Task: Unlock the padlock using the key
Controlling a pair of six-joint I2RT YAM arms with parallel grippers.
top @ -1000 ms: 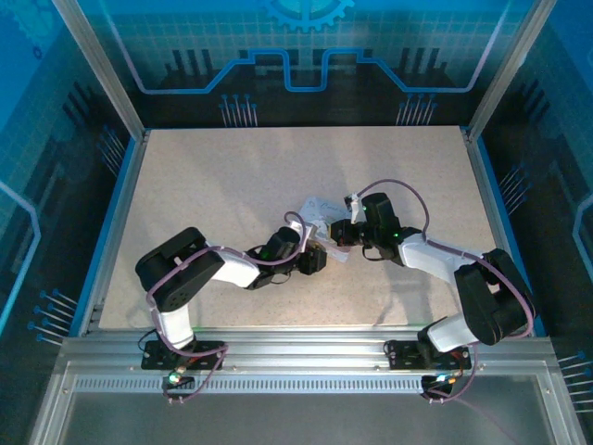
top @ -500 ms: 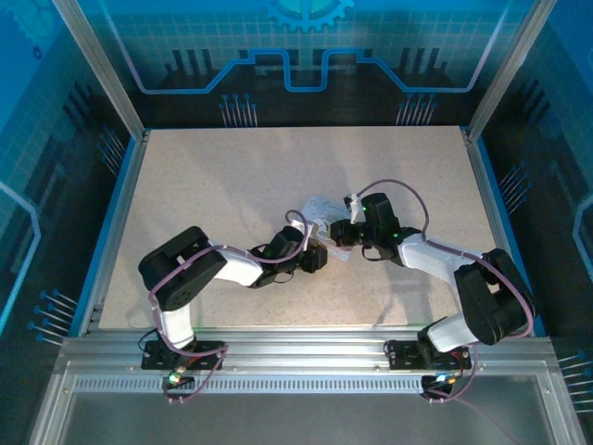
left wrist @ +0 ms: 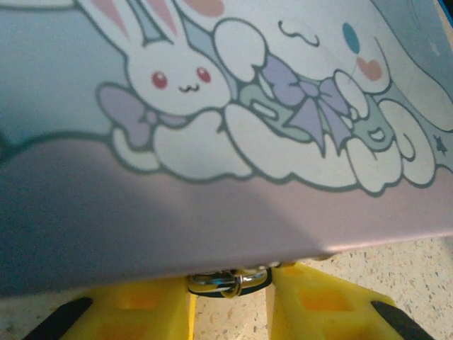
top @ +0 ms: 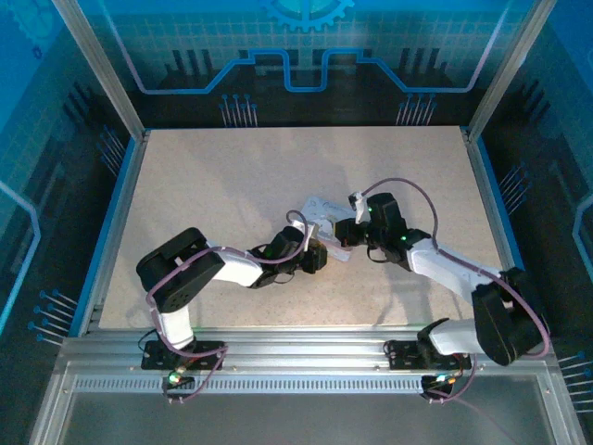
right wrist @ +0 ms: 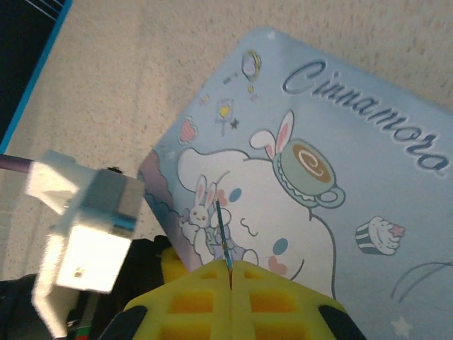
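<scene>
Step in hand: securing the padlock [left wrist: 226, 282] so that the key [right wrist: 222, 234] can be brought to it. Judged early, since the lock is not yet opened.
Padlock position: at the lower edge of the tin [left wrist: 212, 106] in the left wrist view, between the yellow fingers [left wrist: 134, 312] of the left jaws.
Left jaws: set narrowly on either side of the padlock. Whether they already pinch it cannot be told.
Right jaws: pressed together on the key, whose thin blade projects from the tips above the tin lid.
Next move: likely calls for a firm hold on the padlock, then fine alignment of the blade with the keyhole.
Obstructions: the tin lies on the bench [top: 232, 176] against the padlock and crowds the approach. A white block [right wrist: 92, 234] with a cable sits close beside the right jaws. The keyhole is not discernible.
</scene>
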